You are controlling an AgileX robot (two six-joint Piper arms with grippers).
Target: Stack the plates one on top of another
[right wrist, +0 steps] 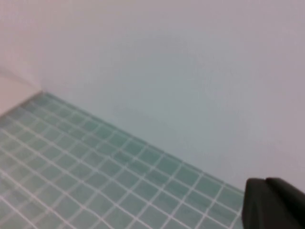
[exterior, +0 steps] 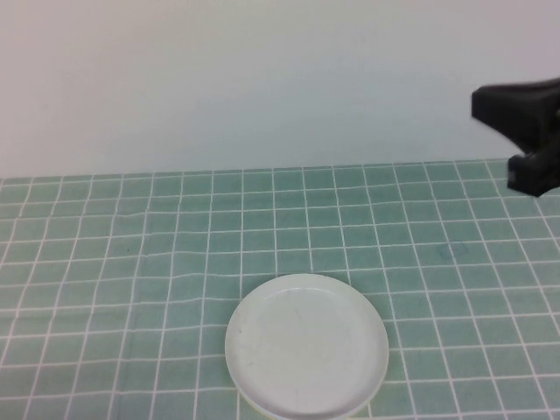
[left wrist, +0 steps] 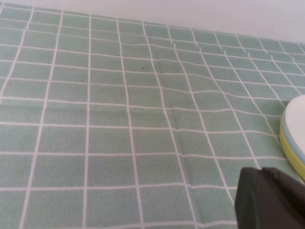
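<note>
The plates (exterior: 306, 346) lie in one stack at the near edge of the table (exterior: 131, 245), a little right of its middle. From the high view only the white plate (exterior: 306, 341) on top can be seen, and the near rim of the stack is cut off by the bottom of the picture. The left wrist view catches just a sliver of the stack's side: the white plate uppermost, a thin light blue plate (left wrist: 291, 143) under it, and the yellow plate (left wrist: 289, 152) at the bottom, resting on the green checked cloth (left wrist: 119, 124). The rims sit closely one over another, as far as that sliver shows.

The right gripper (exterior: 525, 131) hangs in the air over the far right corner of the table, well apart from the stack, partly cut off by the right edge of the high view. Its fingers are closed together on nothing. In its own wrist view only a dark tip shows, with the cloth and the pale wall (right wrist: 167, 71) beyond.

The left gripper (left wrist: 271, 200) does not appear in the high view; its wrist view shows a dark corner of it low over the cloth, near the stack but not touching it, fingers clenched and empty.

Around the stack the cloth lies bare to the left edge, the far edge and the right edge.
</note>
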